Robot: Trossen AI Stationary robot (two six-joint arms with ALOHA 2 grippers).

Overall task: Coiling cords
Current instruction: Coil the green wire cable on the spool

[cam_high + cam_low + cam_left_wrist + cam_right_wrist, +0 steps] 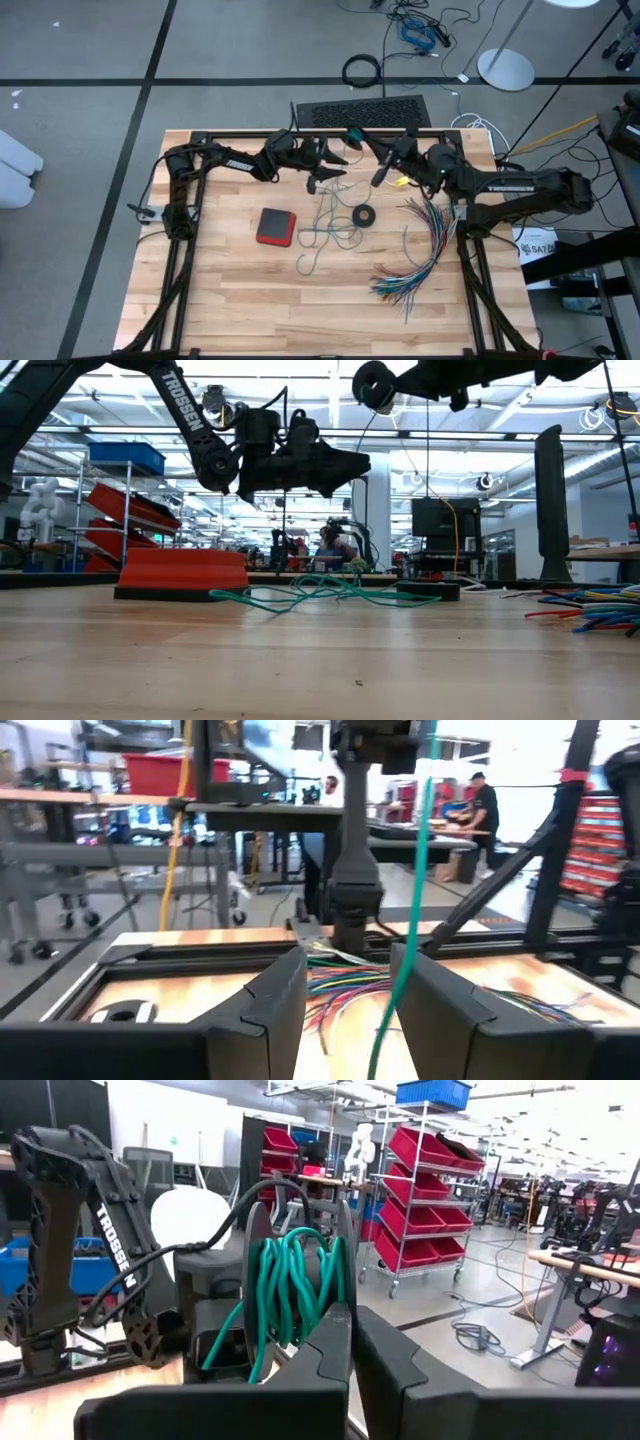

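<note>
The teal-green cord is partly wound into a coil [295, 1280] at the tips of my right gripper [350, 1320], which is shut and held high over the table's far middle [360, 135]. One strand [415, 890] drops from the coil between the open fingers of my left gripper [350, 970], which stands level just below and left of the right one [337, 168]. The rest of the cord lies in a loose tangle [325, 232] on the table [320, 592]. My right gripper pinches the rim of the teal coil's black spool between its shut fingers, which lie about level. The coil is lifted well clear of the table, and a strand hangs from it. My left gripper has that strand between its open fingers; whether it touches, I cannot tell.
A red flat box [275, 226] lies left of the tangle and a small black ring [364, 215] right of it. A fanned bundle of multicoloured wires [415, 255] covers the right side. A dark keyboard-like panel [362, 110] sits at the far edge. People work in the room beyond.
</note>
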